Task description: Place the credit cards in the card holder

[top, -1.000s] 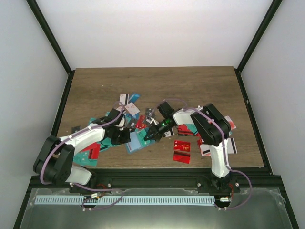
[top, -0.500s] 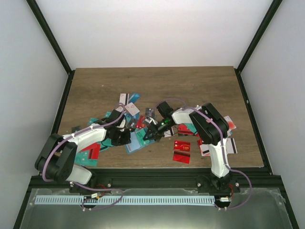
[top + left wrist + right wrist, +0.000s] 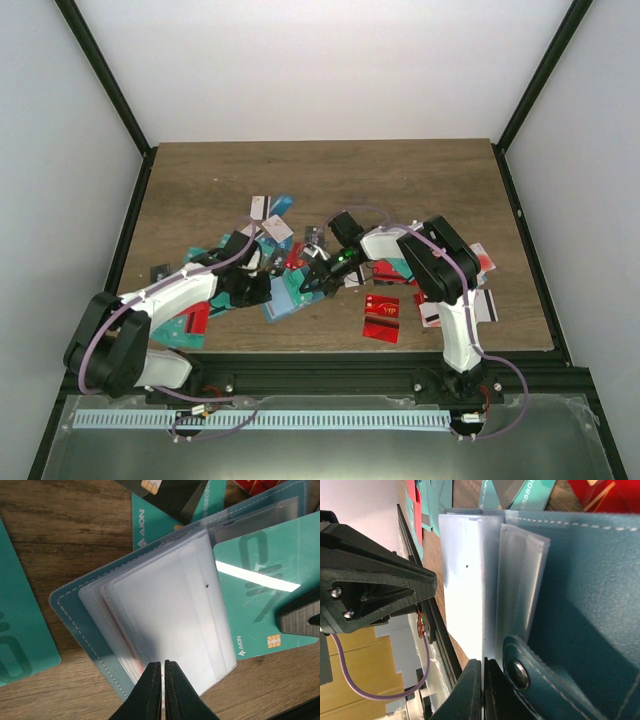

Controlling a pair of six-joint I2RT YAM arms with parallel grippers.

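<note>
Nearest the arms' bases, a red card (image 3: 381,317) lies flat on the wooden table (image 3: 330,170), right of the middle, and a second red card (image 3: 197,318) lies close beside the left arm. Just beyond them, between the two arms, the card holder (image 3: 285,300) lies open on the table with its teal-blue cover spread out. The left gripper (image 3: 258,285) reaches it from the left and the right gripper (image 3: 312,284) from the right. In the left wrist view the left gripper (image 3: 162,667) is clenched, its fingertips pressed together at the near edge of the fanned clear sleeves (image 3: 170,615). Whether a leaf is nipped between them cannot be told. A teal-green card (image 3: 250,600) with a chip lies on the holder's right half, its right corner covered by a dark finger of the other arm. In the right wrist view the right gripper (image 3: 482,672) is likewise clenched, its tips meeting at the edge of a pale sleeve leaf, just beside the clasp tab (image 3: 520,672) with its metal snap. Here too a grip on the leaf cannot be confirmed. The other credit cards (image 3: 270,215) lie scattered around and beyond the holder in teal, white, red and black, some overlapping. A few more lie well to the right, past the right arm's elbow.
</note>
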